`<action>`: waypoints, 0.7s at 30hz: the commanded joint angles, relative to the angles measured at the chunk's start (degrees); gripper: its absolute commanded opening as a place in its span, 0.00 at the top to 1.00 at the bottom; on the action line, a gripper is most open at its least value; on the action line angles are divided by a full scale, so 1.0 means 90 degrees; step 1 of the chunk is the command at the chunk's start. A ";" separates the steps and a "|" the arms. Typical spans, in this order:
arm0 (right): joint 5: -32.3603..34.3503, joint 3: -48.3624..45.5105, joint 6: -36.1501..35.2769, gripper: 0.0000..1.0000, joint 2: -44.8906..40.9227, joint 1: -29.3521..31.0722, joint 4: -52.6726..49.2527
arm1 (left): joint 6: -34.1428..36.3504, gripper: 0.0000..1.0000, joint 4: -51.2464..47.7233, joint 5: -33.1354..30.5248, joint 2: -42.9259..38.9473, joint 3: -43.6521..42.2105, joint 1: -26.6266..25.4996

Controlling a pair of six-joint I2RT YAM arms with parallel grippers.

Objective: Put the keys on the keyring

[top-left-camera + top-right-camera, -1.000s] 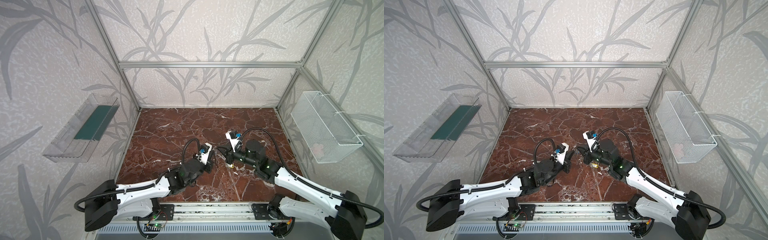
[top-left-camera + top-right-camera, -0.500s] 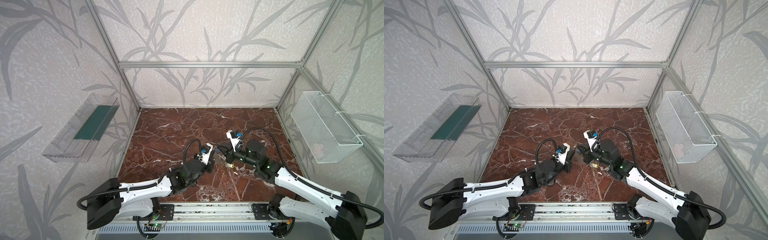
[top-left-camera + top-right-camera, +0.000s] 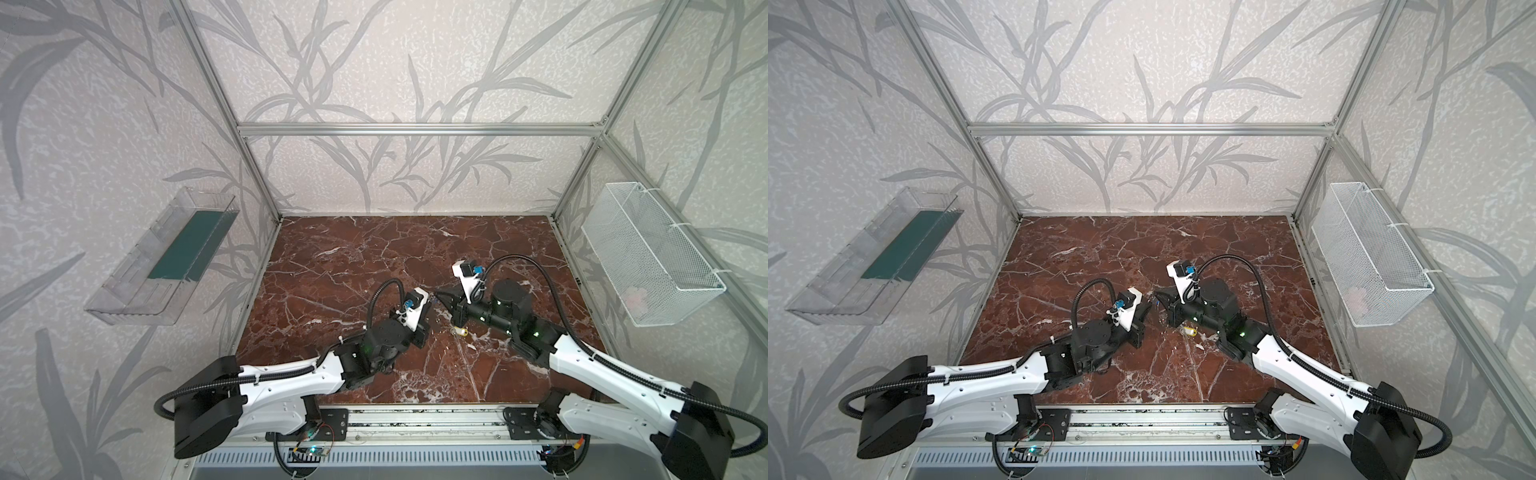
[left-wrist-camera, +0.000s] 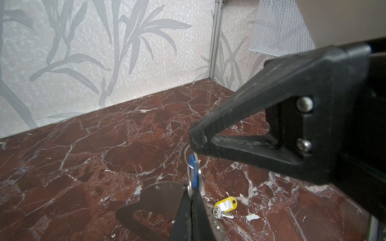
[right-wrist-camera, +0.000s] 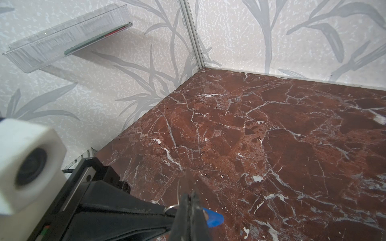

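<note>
Both clamped, left fingers on keyring, right fingers on blue key, left wrist shows yellow key.

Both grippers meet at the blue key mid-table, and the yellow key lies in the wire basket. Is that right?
No: the yellow key is not in the wire basket; it lies on the marble table near the right gripper, as the left wrist view shows. The left gripper and right gripper do meet at the blue key.
</note>
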 commanded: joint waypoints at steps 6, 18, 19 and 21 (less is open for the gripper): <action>-0.0010 -0.0009 -0.0025 1.00 0.0019 0.0078 0.0164 | 0.0043 1.00 0.0283 0.0054 -0.0040 0.0211 -0.0042; 0.0161 -0.0187 0.0179 1.00 0.0010 0.0198 0.0404 | 0.0074 1.00 0.0527 0.0044 -0.0090 0.0097 -0.0057; 0.0173 -0.0205 0.0198 1.00 0.0019 0.0204 0.0424 | 0.0075 1.00 0.0534 0.0031 -0.0103 0.0083 -0.0060; 0.0213 -0.0243 0.0245 1.00 0.0010 0.0224 0.0464 | 0.0069 1.00 0.0569 0.0006 -0.0121 0.0053 -0.0059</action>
